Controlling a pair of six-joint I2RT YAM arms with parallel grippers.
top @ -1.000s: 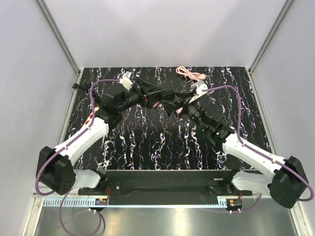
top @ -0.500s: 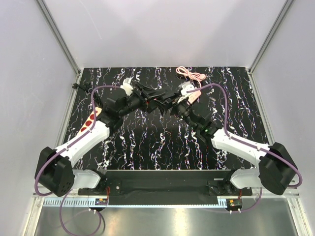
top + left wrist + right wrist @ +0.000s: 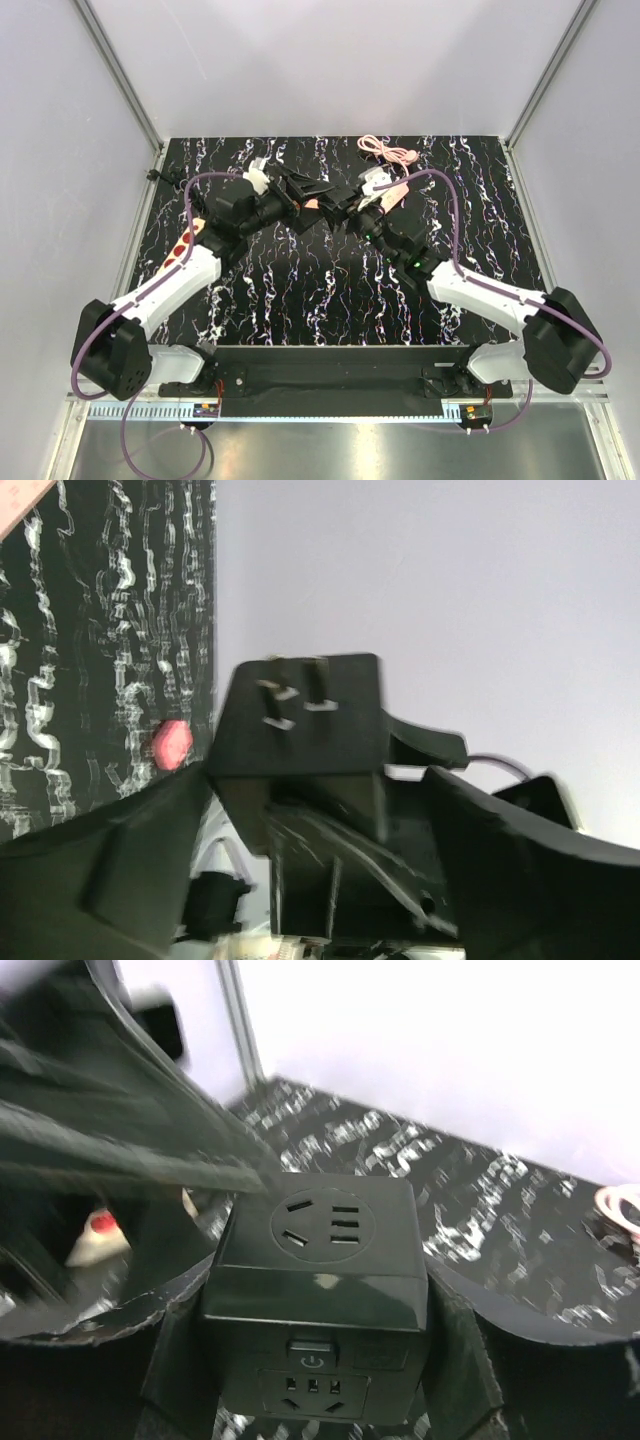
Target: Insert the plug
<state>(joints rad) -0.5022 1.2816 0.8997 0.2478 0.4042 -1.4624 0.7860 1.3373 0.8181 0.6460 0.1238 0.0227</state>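
Letting go of the plug (image 3: pixel 300 730) with my left gripper (image 3: pixel 320 780) and clamping it, the black socket cube (image 3: pixel 318 1260), in my right gripper (image 3: pixel 315 1280), I judge the pickup done; aligning and pushing the bare prongs home remain.

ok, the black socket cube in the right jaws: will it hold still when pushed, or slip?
Probably stiff: the socket cube looks like hard moulded plastic, flat-faced. Its sides look smooth and glossy, so it may slide or twist in the jaws of the right gripper under a push. Blocky, so unlikely to roll.
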